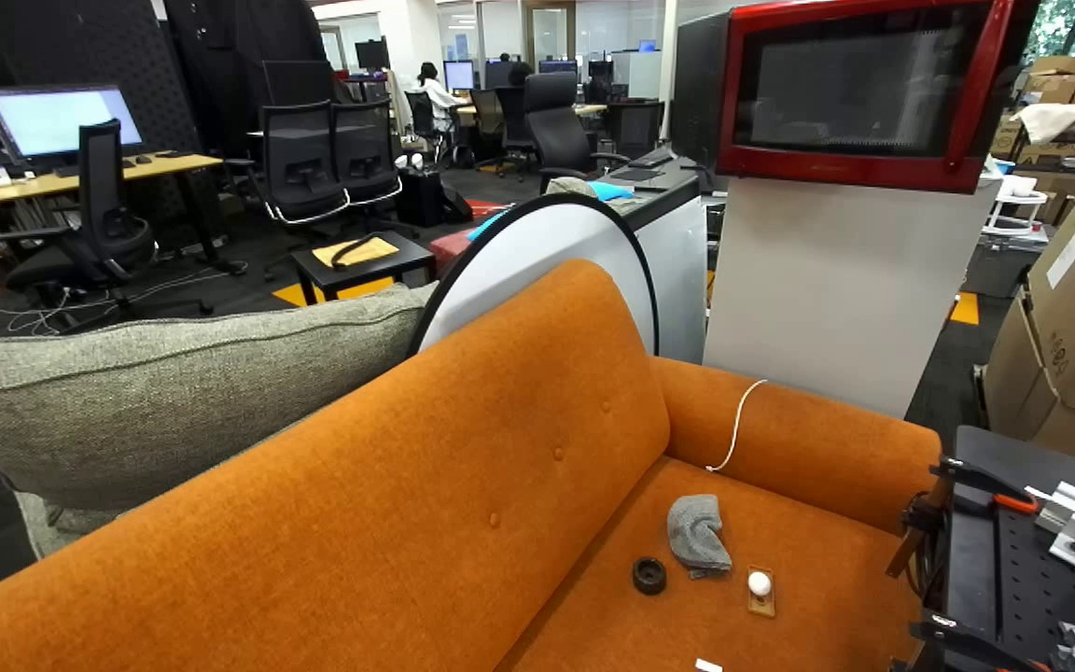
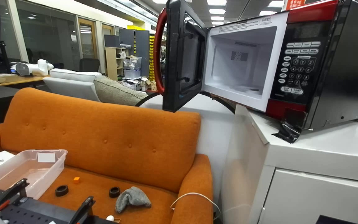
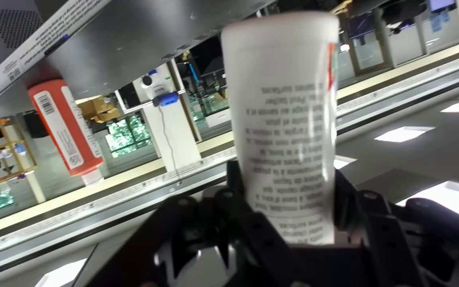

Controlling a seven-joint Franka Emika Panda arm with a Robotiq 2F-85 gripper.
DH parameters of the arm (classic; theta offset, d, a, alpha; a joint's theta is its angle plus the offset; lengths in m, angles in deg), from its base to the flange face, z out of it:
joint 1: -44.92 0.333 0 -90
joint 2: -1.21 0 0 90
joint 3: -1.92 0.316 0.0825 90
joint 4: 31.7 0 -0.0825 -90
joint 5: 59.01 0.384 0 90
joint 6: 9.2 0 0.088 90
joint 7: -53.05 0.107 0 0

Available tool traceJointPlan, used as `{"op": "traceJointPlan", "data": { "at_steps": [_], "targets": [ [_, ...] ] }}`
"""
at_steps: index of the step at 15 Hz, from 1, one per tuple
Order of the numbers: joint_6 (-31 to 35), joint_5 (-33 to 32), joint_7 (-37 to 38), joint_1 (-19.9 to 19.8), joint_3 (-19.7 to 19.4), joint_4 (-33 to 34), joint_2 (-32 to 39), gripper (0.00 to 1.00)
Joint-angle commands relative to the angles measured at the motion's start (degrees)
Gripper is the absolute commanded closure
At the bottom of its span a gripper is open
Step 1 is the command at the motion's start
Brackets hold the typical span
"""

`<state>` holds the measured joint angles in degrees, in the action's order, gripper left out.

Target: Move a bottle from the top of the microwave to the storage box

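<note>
White bottle (image 3: 283,119) at centre right of wrist frame, clasped in hand (image 3: 285,179), hand parted only by its width. Probably light, stiff, slick-walled; best held mid-body, squarely. Microwave (image 3: 110,52) upper left there, bearing red bottle (image 3: 68,127); box (image 2: 50,171) lower left in exterior view.

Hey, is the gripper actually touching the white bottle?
Touching. The wrist view shows the gripper closed against both sides of the white bottle, with no gap visible at either edge.
</note>
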<state>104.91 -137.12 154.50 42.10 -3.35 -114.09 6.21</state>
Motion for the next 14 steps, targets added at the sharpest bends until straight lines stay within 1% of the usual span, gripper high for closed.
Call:
{"op": "traceJointPlan", "data": {
  "at_steps": [1,4,9,13,14],
  "targets": [
    [6.0,1.2,-0.1,1.0,2.0,-10.3,-5.7,0.74],
    [10.7,4.1,1.1,2.5,3.8,-19.0,-8.6,0.74],
    [17.4,7.9,2.4,4.7,6.0,-31.5,-12.3,0.74],
    [18.7,10.6,1.4,6.5,8.0,-39.5,-14.1,0.74],
    [17.8,11.0,1.3,7.1,8.7,-41.4,-14.3,0.74]
  ]
}}
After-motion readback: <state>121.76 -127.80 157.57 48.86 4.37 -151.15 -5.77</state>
